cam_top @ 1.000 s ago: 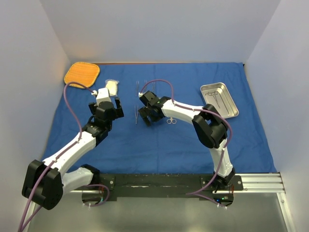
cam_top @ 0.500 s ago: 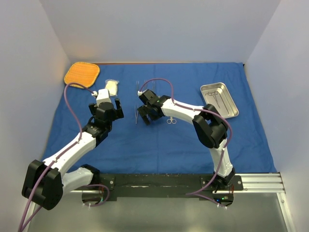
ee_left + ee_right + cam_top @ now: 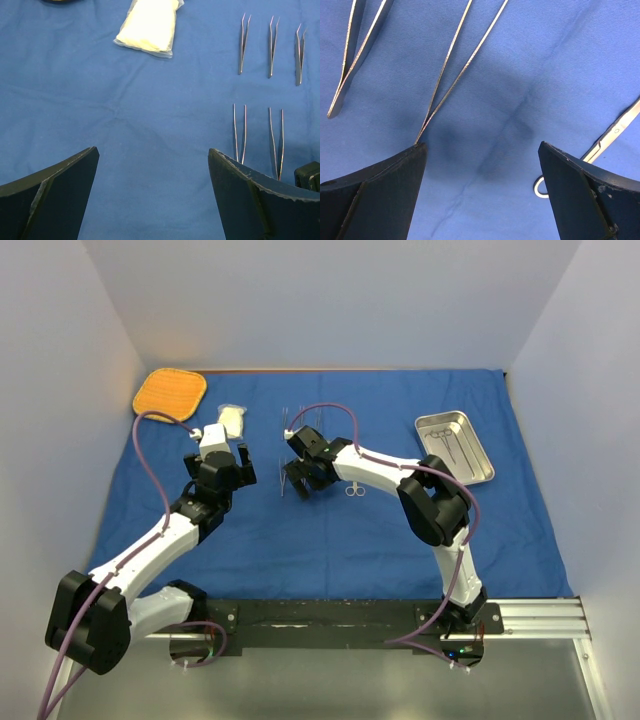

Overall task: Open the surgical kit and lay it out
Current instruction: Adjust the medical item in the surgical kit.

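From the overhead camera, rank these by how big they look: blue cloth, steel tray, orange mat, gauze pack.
1. The blue cloth is by far the largest.
2. The steel tray and the orange mat look about alike, so I would not rank one over the other.
3. The gauze pack is the smallest.

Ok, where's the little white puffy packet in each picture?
Top external: the gauze pack lies at the far left of the blue cloth, just right of the orange mat.
Left wrist: at the top, left of middle.
Right wrist: not in it.
Shared landmark: the blue cloth fills the ground in every view.
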`<state>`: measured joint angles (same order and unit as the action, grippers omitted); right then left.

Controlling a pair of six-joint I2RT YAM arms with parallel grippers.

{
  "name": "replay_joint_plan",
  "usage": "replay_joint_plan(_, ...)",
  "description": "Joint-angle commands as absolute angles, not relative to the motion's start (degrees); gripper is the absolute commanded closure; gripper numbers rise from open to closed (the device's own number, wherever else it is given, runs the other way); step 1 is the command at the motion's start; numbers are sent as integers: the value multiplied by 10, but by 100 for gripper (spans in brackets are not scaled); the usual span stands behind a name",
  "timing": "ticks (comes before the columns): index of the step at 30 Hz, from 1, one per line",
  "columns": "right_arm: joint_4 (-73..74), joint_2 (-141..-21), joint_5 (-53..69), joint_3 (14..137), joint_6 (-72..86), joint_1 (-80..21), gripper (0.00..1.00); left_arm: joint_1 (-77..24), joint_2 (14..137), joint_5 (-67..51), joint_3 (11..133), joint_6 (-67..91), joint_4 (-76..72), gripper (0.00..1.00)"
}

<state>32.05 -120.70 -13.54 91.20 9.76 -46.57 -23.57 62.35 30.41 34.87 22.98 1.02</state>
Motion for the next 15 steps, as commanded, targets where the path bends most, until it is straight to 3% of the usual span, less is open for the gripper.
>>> replay_joint_plan(1,317,-1204,-148,937,92,-469,1,-233,611,310,347,234,-13,3)
replay_joint_plan(9,322,-1120,-201,921,67,-440,2,-232,608,307,351,227,-12,3)
replay_joint_plan(15,302,-1034,-137,876,64,-289,4,-232,606,289,349,202,-32,3)
